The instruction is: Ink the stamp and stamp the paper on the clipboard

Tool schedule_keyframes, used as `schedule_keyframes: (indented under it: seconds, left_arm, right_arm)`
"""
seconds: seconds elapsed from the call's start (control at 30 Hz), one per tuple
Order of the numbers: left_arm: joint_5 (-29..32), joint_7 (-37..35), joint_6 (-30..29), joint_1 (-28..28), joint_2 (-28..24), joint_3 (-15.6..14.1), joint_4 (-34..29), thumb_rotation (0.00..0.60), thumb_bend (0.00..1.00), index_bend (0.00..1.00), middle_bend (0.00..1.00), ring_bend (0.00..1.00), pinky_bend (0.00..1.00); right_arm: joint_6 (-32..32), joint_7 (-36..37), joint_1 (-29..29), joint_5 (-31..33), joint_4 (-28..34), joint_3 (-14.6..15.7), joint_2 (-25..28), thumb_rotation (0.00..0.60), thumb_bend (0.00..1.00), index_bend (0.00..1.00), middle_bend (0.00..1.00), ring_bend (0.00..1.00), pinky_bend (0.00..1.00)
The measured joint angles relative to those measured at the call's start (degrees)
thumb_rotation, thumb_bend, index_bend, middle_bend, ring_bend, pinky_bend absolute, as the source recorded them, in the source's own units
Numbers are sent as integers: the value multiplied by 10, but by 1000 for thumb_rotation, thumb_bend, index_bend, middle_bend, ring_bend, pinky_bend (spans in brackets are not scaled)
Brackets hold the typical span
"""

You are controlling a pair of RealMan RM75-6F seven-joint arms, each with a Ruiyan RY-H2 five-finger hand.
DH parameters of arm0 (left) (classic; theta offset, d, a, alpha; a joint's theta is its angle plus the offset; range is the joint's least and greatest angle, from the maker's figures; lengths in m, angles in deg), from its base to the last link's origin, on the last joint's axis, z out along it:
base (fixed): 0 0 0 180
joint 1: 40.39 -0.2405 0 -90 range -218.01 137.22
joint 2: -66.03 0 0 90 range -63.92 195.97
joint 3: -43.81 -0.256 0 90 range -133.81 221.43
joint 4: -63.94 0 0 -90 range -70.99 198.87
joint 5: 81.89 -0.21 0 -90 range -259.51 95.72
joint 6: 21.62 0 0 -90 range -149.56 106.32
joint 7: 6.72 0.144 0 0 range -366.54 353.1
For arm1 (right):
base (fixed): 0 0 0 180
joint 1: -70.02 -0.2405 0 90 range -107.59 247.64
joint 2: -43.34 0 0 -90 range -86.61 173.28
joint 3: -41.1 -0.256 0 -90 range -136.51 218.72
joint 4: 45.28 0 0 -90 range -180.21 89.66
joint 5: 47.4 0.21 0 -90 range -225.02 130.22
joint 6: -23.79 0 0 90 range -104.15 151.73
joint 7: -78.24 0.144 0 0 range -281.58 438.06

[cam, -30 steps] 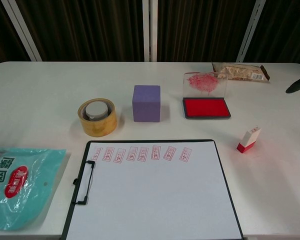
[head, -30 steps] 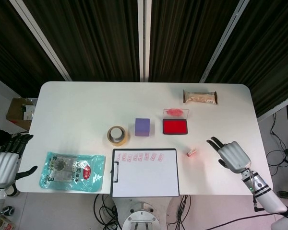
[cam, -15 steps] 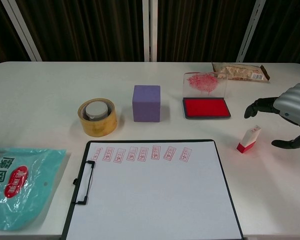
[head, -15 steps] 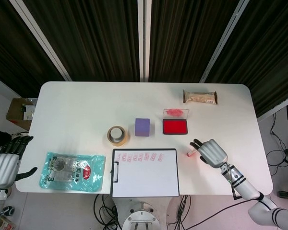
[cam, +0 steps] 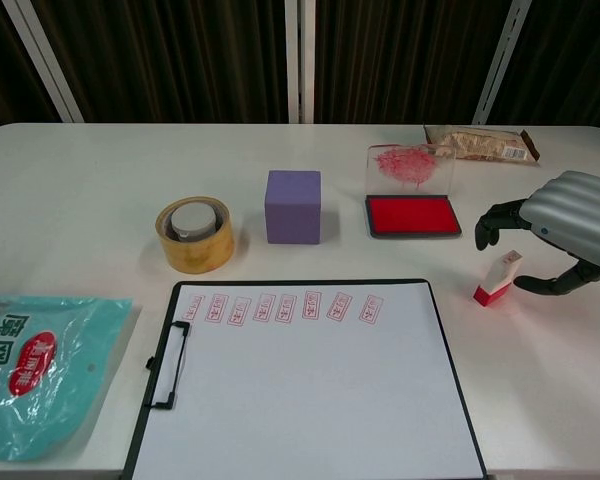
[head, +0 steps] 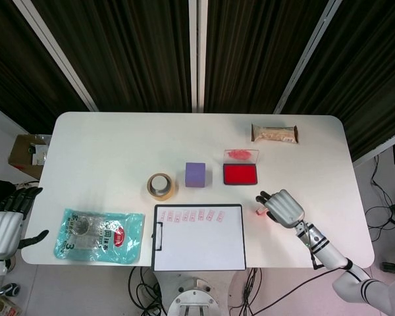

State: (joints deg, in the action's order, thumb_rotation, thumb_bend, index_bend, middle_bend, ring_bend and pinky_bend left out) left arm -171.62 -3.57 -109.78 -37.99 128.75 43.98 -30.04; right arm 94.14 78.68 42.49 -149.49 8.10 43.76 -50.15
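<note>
Hovering over the stamp (cam: 497, 279), the right hand (cam: 560, 230) has its fingers spread to either side of it, dark fingertips (cam: 488, 226) curled down toward the table on the far side and the thumb low on the near side; I cannot tell whether any of them touch it, and nothing is gripped. That stamp, white above and red at its base, stands upright on the white table (cam: 80, 180), just off the right edge of the clipboard (cam: 450, 380) and on the near side of the ink pad (cam: 413, 215). This ink pad lies open, red face up, its clear lid (cam: 410, 166) standing behind it smeared with red. White paper (cam: 310, 400) on the clipboard carries a row of small red stamp marks (cam: 280, 306) along its far edge, with the black clip at its left end.

A purple block (cam: 293, 206) sits left of the ink pad, and a roll of tape (cam: 194, 233) left of the block. Near the far right corner lies a wrapped snack (cam: 480, 145). A teal bag (cam: 35, 370) rests at the near left corner. From the head view, the left hand (head: 5, 224) hangs off the table's left edge, fingers apart and holding nothing.
</note>
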Motion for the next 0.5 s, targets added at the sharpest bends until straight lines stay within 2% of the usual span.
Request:
schedule_keyframes:
  seconds: [0.5]
  left_arm:
    - [3,-2,-1,-1,0,1,2,600,0,141,150,122,241]
  right_arm:
    - [-2,10,-8,9,-26,14,-20,600,261,459,437,783,1000]
